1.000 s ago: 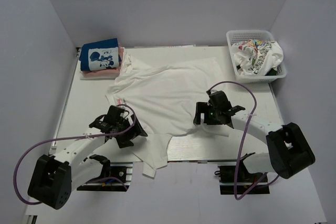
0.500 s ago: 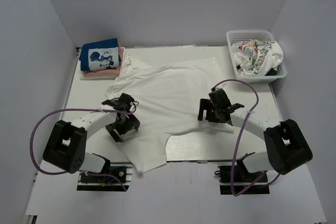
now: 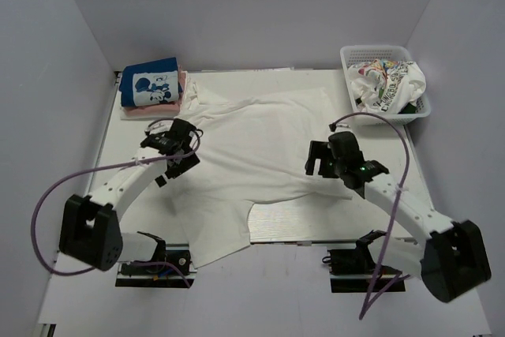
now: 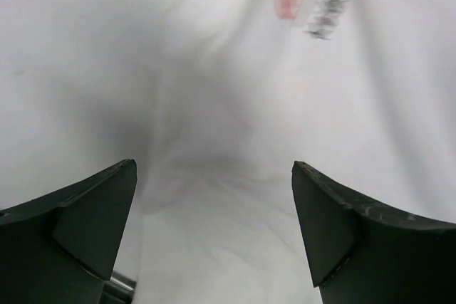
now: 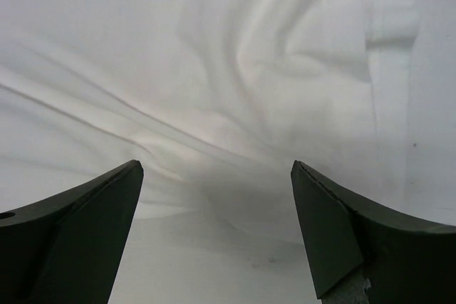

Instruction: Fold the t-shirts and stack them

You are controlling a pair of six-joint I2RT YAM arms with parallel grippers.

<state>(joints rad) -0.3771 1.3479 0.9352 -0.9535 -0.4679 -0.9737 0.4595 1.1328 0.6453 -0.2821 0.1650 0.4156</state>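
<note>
Tabletop [image 3: 260,79] strips flank the white t-shirt [image 3: 252,136]; left end effector [image 4: 214,176] and right end effector [image 5: 214,176] gape wide above it.

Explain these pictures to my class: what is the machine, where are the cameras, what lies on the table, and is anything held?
The left arm and right arm are robots bolted to a table. The wide picture looks down from above; each close-up comes from a wrist camera, the dark wedges being gripper fingers. A white t-shirt lies spread out. A folded blue shirt sits on a pink shirt far left; a basket far right holds crumpled shirts. The left gripper and right gripper are open over the white t-shirt, holding nothing.
</note>
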